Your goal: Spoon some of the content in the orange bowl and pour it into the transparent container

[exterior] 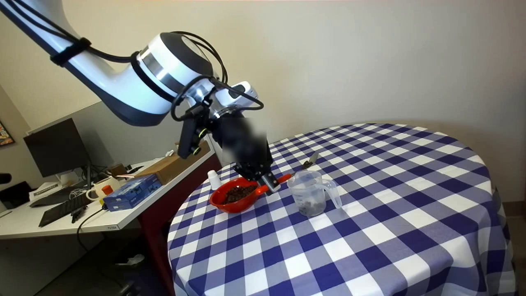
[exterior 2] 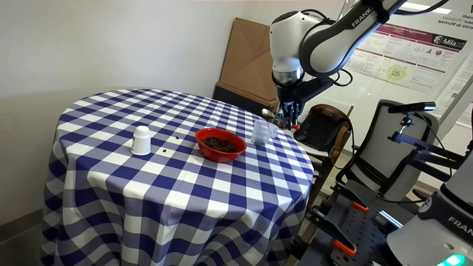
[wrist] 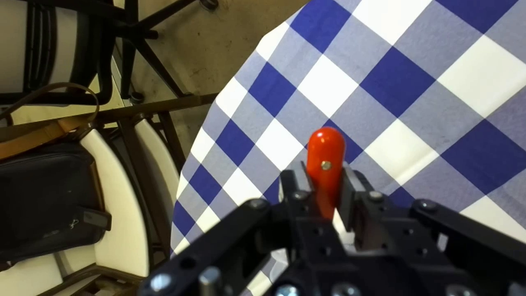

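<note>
Hand [wrist: 327, 183] grips the spoon [exterior: 284, 178] by its red handle [wrist: 326, 149], loaded end jutting free, likely so a turn can tip dark pieces [exterior: 306, 165] into the transparent container [exterior: 302, 190].

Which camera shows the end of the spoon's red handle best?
The wrist view: the handle's rounded end looks big there, poking out from the jaws, with its shiny dot clear. Both exterior views show it only small; in an exterior view it lines up with the red bowl, red on red.
</note>
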`<move>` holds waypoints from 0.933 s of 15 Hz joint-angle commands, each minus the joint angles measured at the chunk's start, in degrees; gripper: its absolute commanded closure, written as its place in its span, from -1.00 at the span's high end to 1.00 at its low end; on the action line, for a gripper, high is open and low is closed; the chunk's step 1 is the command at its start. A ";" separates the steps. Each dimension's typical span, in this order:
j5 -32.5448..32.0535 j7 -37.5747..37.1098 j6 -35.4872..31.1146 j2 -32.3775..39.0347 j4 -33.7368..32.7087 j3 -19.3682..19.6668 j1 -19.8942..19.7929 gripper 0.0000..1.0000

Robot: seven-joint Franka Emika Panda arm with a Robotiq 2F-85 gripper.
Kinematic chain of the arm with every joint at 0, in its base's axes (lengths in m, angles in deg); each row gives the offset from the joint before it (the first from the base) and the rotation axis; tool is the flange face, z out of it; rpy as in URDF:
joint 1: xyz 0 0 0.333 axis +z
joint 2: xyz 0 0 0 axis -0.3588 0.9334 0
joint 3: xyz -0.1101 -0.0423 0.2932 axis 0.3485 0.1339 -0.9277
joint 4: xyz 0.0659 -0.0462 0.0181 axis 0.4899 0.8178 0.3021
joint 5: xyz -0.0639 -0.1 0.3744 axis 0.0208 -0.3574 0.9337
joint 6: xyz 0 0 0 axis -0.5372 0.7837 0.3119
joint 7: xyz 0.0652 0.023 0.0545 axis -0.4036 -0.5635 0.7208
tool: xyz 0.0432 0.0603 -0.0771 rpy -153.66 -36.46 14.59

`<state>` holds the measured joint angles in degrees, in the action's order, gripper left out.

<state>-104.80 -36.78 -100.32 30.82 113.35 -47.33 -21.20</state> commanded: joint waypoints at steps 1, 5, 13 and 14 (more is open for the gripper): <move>-2.70 -2.72 2.09 0.02 -0.38 -0.49 0.51 -0.81; -4.41 -3.69 2.99 -0.05 -0.19 -0.94 0.59 -0.81; -8.13 -5.88 4.59 -0.19 0.20 -1.66 0.65 -0.81; -8.52 -6.11 4.79 -0.20 0.27 -1.74 0.64 -0.81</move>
<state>-111.02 -40.61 -97.20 30.87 113.46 -48.61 -20.94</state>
